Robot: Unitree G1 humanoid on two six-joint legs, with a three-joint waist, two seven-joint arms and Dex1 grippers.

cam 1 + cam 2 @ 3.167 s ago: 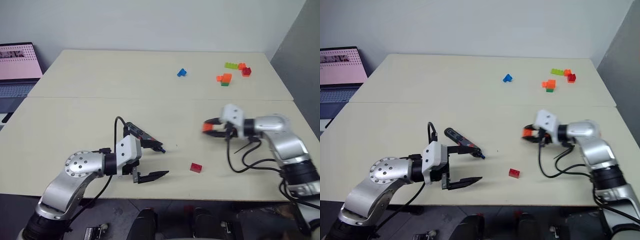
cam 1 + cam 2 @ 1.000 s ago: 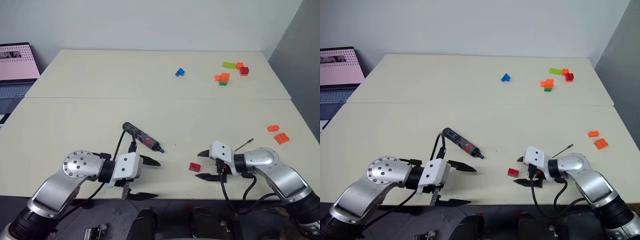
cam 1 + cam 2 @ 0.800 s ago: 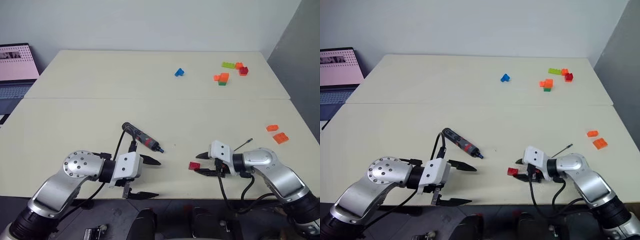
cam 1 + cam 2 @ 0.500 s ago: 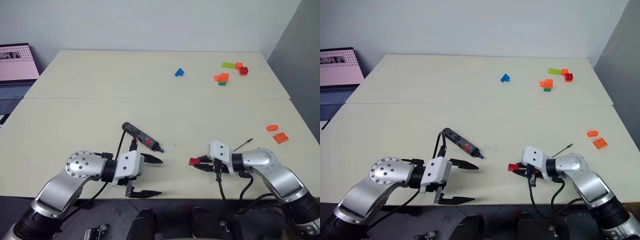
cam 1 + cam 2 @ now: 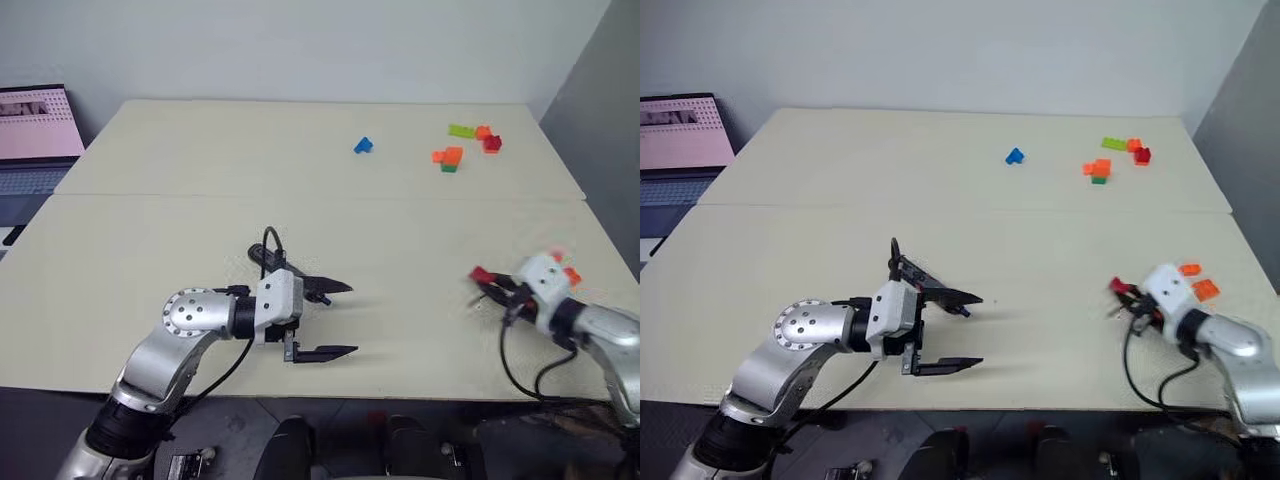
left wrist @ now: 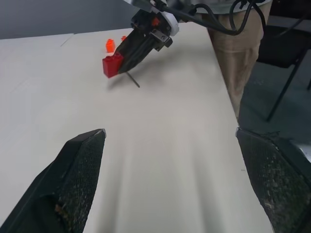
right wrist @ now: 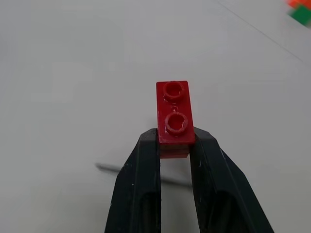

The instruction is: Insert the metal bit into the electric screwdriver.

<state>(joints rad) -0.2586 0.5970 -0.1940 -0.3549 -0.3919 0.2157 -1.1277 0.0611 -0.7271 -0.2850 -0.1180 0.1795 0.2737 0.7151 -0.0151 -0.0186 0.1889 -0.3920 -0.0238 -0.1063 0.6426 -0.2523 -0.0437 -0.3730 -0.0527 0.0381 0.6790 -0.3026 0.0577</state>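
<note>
My left gripper (image 5: 345, 318) stands open just above the table's front middle, its fingers (image 6: 82, 165) wide apart with nothing between them. The electric screwdriver lies behind it and is mostly hidden; its dark rear end (image 5: 258, 254) and its front tip show. At the right, my right gripper (image 7: 174, 141) is shut on a small red brick (image 7: 174, 116), held a little above the table (image 5: 480, 275). The metal bit (image 7: 104, 168) is a thin grey rod lying on the table directly beneath the right gripper, and it also appears in the left wrist view (image 6: 132, 80).
Two orange bricks (image 5: 1198, 282) lie right beside the right gripper. At the back right are a blue brick (image 5: 363, 145) and clusters of orange, green and red bricks (image 5: 447, 157). A laptop (image 5: 35, 130) sits far left. A person's legs (image 6: 238, 39) stand by the table edge.
The right gripper shut on the red brick, lifted it and swung it far right, over the metal bit. The left gripper moved right and forward, covering the screwdriver.
</note>
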